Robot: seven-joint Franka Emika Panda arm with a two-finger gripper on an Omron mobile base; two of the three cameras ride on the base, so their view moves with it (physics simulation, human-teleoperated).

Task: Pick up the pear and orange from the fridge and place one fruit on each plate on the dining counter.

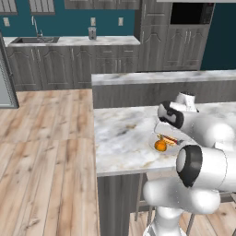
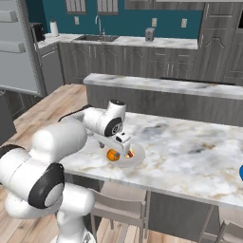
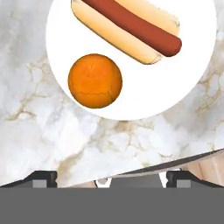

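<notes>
The orange (image 3: 95,80) lies on a pale white plate (image 3: 192,74) beside a hot dog (image 3: 131,26), on the marble dining counter (image 3: 35,131). My gripper (image 3: 111,177) hangs above the counter's edge, short of the plate, with its fingertips far apart and nothing between them. From the base views, the orange (image 1: 160,145) (image 2: 112,154) rests on the plate (image 2: 135,159) just below my gripper (image 1: 162,136) (image 2: 122,146). A sliver of the blue plate (image 2: 241,172) shows at the far right. The fridge (image 2: 19,47) stands at the left. The pear is out of view.
A raised marble ledge (image 1: 161,77) runs behind the dining counter (image 1: 120,133). Stools (image 2: 118,204) stand under the counter's near edge. A back worktop holds a sink (image 1: 34,40) and a small grey appliance (image 1: 92,33). Wood floor (image 1: 46,152) lies to the left.
</notes>
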